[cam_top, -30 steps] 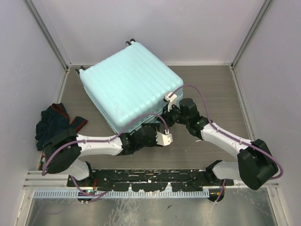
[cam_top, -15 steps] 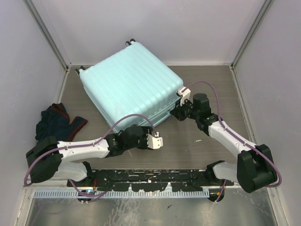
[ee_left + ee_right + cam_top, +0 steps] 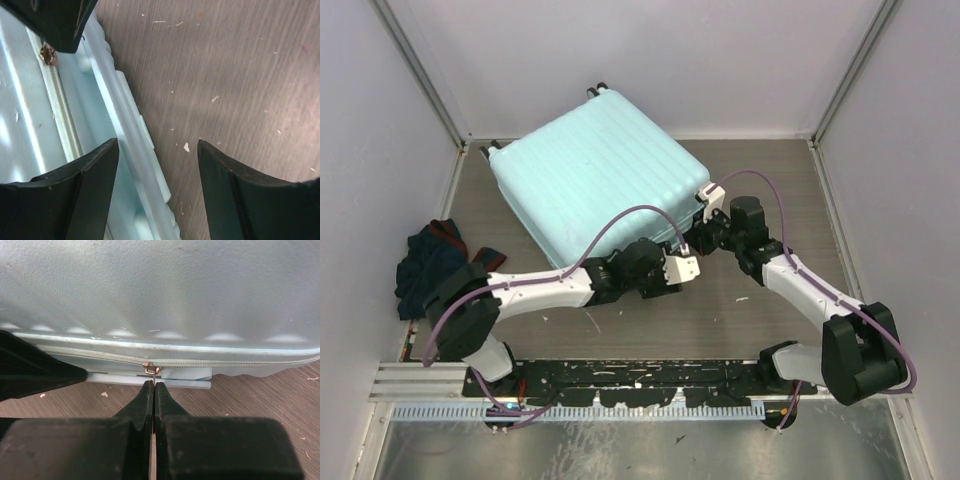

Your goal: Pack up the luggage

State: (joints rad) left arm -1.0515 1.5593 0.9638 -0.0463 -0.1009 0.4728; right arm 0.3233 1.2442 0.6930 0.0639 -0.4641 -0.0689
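The luggage (image 3: 590, 180) is a pale mint-green ribbed suitcase, lying flat and closed at the back of the table. My right gripper (image 3: 695, 240) is at its near right corner. In the right wrist view that gripper (image 3: 154, 384) is shut on the thin metal zipper pull (image 3: 155, 375), which hangs from the slider (image 3: 149, 368) on the side zip. My left gripper (image 3: 690, 260) sits just beside it, open. Its fingers (image 3: 95, 185) straddle the shell's lower rim (image 3: 135, 165), one over the shell and one over the table, gripping nothing.
A dark bundle of clothes (image 3: 435, 270) lies on the table at the left, beside the left arm's base. Grey walls close in the back and both sides. The wood-grain tabletop (image 3: 770, 180) stretches right of the suitcase.
My left gripper has shifted a little up and right at the suitcase's near edge. My right gripper slid right along that edge at first, then held still, shut.
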